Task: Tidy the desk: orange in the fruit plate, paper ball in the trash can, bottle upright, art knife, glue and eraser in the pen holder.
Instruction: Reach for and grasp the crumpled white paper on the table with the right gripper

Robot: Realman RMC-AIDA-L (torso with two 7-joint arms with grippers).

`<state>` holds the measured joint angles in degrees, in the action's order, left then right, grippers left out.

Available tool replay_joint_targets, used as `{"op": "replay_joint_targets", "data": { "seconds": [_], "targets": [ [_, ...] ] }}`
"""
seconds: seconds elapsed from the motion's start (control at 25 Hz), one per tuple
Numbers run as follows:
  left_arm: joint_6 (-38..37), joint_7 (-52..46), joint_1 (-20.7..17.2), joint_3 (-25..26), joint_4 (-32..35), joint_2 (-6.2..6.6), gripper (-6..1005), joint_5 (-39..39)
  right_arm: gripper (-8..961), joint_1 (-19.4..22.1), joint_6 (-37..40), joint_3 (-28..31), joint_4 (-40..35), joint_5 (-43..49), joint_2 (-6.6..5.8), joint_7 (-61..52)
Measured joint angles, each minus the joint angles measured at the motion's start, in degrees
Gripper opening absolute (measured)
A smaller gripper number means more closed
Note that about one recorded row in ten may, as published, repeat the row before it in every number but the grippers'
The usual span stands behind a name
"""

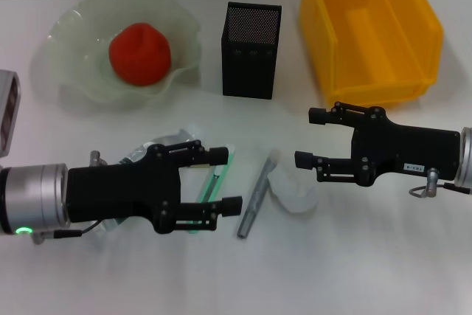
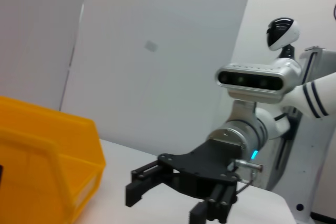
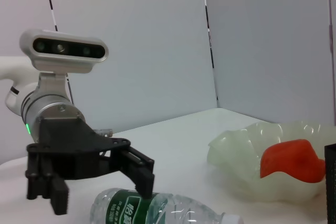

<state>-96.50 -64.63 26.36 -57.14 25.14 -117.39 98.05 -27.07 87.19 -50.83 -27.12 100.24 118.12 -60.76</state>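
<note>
**Operator:** My left gripper (image 1: 230, 179) hangs with its black fingers spread wide, empty, just above the clear plastic water bottle with the green label (image 3: 152, 209), which lies on its side on the white desk (image 1: 354, 271). My right gripper (image 1: 313, 138) is also wide apart and holds nothing, low over the desk just beside the crumpled white paper ball (image 1: 291, 191).

**Observer:** What else lies nearby?

**Operator:** A slim grey metal art knife (image 1: 254, 204) lies between the two grippers, touching the paper ball's edge. A thin green and white stick (image 1: 214, 182), perhaps the glue, lies under my left fingers; I cannot tell for certain. The orange-red fruit (image 1: 140, 52) already sits in the pale green wavy glass plate (image 1: 74, 71). The black mesh pen holder (image 1: 251, 49) and the yellow plastic bin (image 1: 369, 27) stand farther back.

**Observer:** How will the bottle handle?

**Operator:** I judge it light, thin-walled and slippery; it could dent or roll away under the fingers. I would take it across the labelled middle, where the wall looks straightest, then tip it up. The paper ball should be very light and soft, so a gentle pinch across its bulk should do.
</note>
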Motion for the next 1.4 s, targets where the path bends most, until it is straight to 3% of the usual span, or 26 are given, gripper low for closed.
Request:
{"op": "replay_joint_targets", "data": {
  "seconds": [0.8, 1.12, 1.24, 1.28, 1.4],
  "targets": [
    [-1.0, 1.4, -0.6, 0.2, 0.0, 0.06, 808, 0.1, 758, 0.3, 0.8, -0.1, -1.1, 0.0, 0.05, -2.3],
    [-1.0, 1.5, -0.6, -0.2, 0.0, 0.05, 809, 0.3, 750, -0.2, 4.2, -0.4, -15.0, 6.5, -0.26, -19.9],
    [-1.1, 1.6, -0.6, -0.2, 0.0, 0.05, 809, 1.0, 746, -2.4, 5.5, -0.5, -20.7, 11.7, -0.44, -27.6],
    [-1.1, 1.8, -0.5, -0.2, 0.0, 0.05, 809, 1.4, 745, -5.0, 6.9, -0.5, -22.9, 16.2, -0.76, -32.0],
    [-1.1, 2.0, -0.4, -0.2, 0.0, 0.05, 809, 1.7, 742, -7.6, 8.2, -0.6, -24.0, 19.9, -1.05, -35.2]
  ]
}}
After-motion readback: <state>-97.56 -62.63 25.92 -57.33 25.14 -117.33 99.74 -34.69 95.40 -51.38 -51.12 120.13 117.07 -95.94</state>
